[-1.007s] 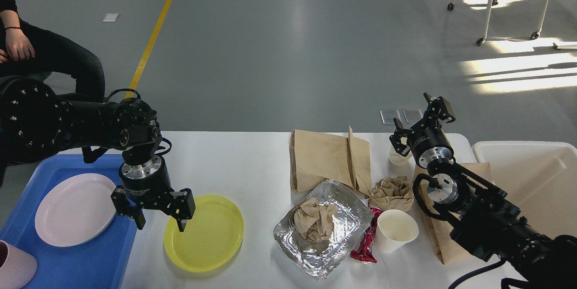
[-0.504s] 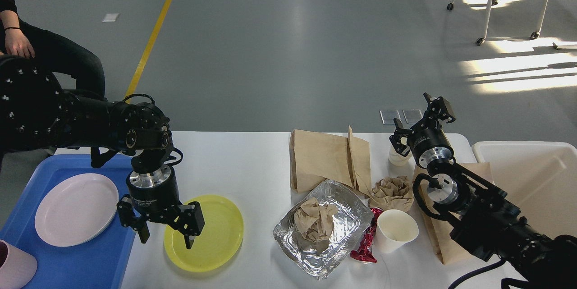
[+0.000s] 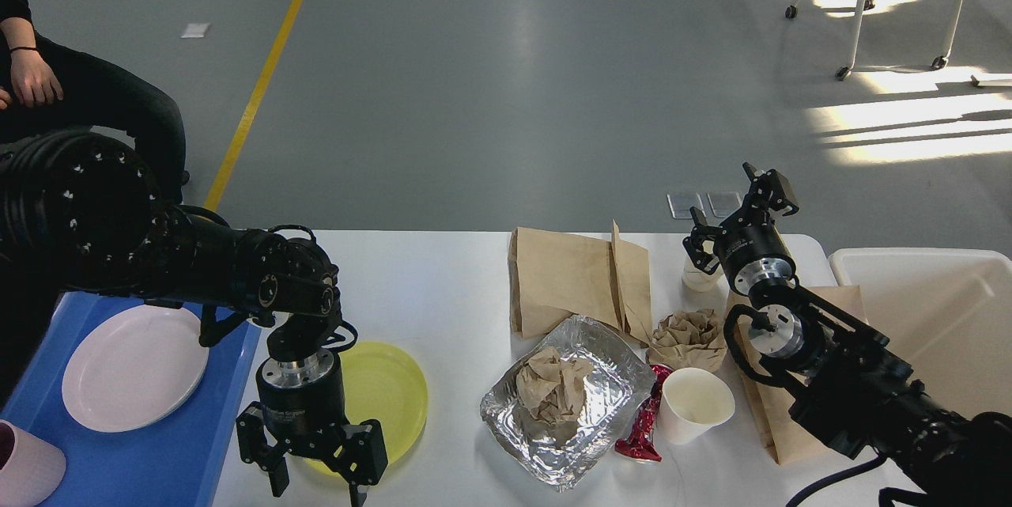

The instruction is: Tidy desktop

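The white desk (image 3: 443,285) filled the lower half of the head view, its far edge running across the middle of the picture and its far right corner rounded off behind the right arm. The left pincer (image 3: 315,469) hung over the near edge of the desk, pointing down, its two fingers spread apart and nothing between them; it stood at the near rim of the yellow plate (image 3: 387,396), which lay flat on the desk toward the left end. On the left end of the desk sat a blue tray (image 3: 166,452) carrying a white plate (image 3: 134,368), with a pale pink cup (image 3: 28,467) at its near left corner. In the middle of the desk lay a crumpled foil tray (image 3: 589,428) holding a wad of brown paper (image 3: 549,392), and beside it a red wrapper (image 3: 644,420) and an upright white paper cup (image 3: 696,404). A second ball of brown paper (image 3: 688,337) lay just behind the cup, and flat brown paper bags (image 3: 569,278) rested near the far edge. The right pincer (image 3: 743,210) was raised near the far right corner, fingers parted and empty, with a small pale cup (image 3: 697,278) just below it. A cream bin (image 3: 933,309) stood beyond the right edge.
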